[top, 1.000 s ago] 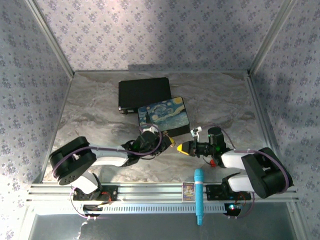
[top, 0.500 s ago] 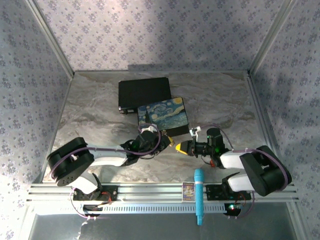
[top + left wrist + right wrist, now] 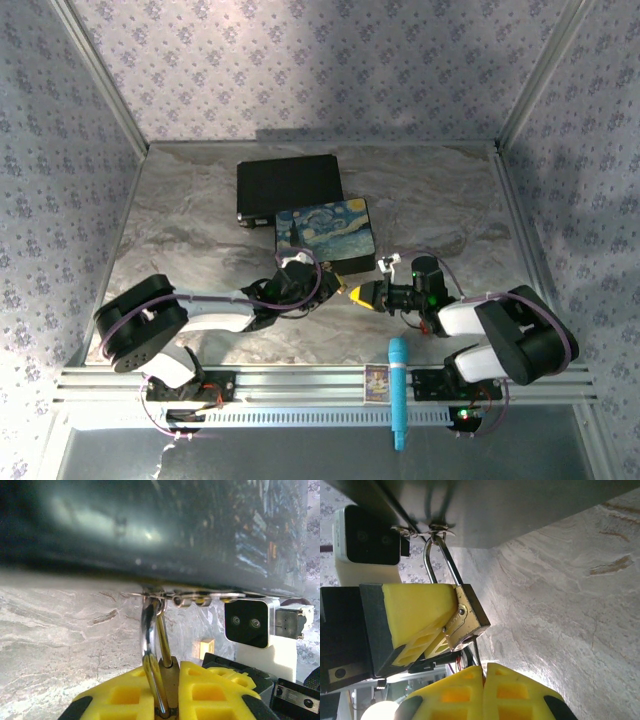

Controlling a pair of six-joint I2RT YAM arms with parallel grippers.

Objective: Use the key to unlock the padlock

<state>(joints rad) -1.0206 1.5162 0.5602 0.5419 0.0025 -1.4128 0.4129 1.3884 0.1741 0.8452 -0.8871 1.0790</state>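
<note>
- The right gripper [image 3: 483,676] has its yellow foam-faced fingers pressed together, pinching a thin metal sliver, the blade of the key [image 3: 476,654]. The blade runs roughly level into the keyed end of the padlock [image 3: 470,617].
- The left gripper [image 3: 167,682] is clamped on the padlock's body, with one ribbed yellow finger against each flat side.
- The two grippers meet nose to nose above the table [image 3: 200,230], just in front of the painted box [image 3: 325,232].
- The padlock hangs from the hasp [image 3: 185,599] on that box's front wall, and the wall's dark, glossy face looms just above it.
- In the right wrist view, the left gripper's finger covers one face of the lock. The other arm's white camera housing [image 3: 247,624] sits close beside the hasp.
- The padlock's long axis runs from hasp to key. The shackle [image 3: 150,635] points at the box, and the keyed end points away from it, toward the right gripper.
- The lock is a small, boxy brass body with a thin, polished steel U-shaped shackle.
- The box lid carries a swirling blue-and-yellow night-sky print, and a flat black case [image 3: 288,187] touches its far corner.
- The tabletop is grey, veined marble-look.
- A teal marker [image 3: 397,385] and a small card [image 3: 377,381] lie on the aluminium rail [image 3: 300,385] at the near edge.
</note>
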